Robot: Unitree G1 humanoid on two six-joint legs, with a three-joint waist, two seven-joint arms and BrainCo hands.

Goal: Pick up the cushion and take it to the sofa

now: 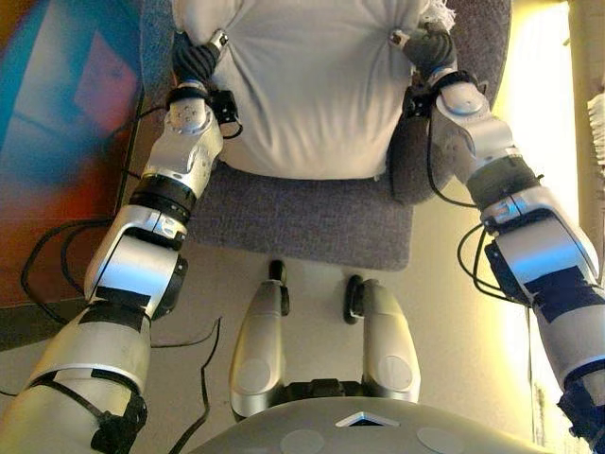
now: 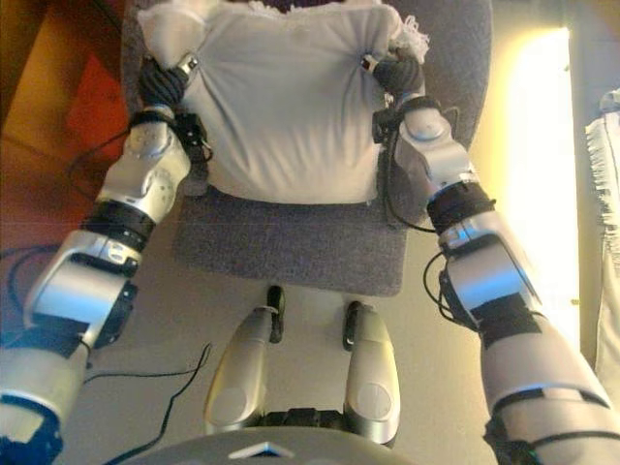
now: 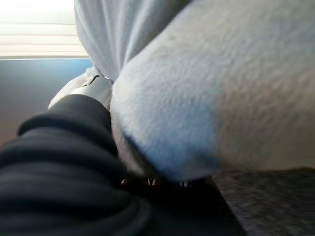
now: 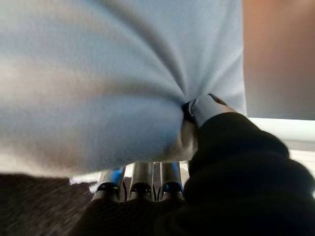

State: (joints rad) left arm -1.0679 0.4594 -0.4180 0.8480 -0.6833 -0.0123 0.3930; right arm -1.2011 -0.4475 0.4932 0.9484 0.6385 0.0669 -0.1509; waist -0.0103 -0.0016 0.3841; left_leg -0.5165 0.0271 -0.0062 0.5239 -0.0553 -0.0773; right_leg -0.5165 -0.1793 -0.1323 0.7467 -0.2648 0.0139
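A white cushion [image 1: 312,85] is held over a grey upholstered seat [image 1: 302,222] in front of me. My left hand [image 1: 197,59] grips the cushion's left side, with its thumb [image 3: 93,88] pressed into the cloth. My right hand [image 1: 427,47] grips the right side. Its fingers [image 4: 142,184] are under the cushion and its thumb [image 4: 206,105] pinches the puckered cloth on top. The cushion [image 2: 291,107] is held over the seat between both hands. The grey seat is the sofa.
The grey seat's front edge [image 2: 291,276] is close to my legs. A red and teal surface [image 1: 66,113] lies to the left. A white fringed cloth [image 2: 608,194] hangs at the right edge, beside a bright strip of floor [image 2: 538,174].
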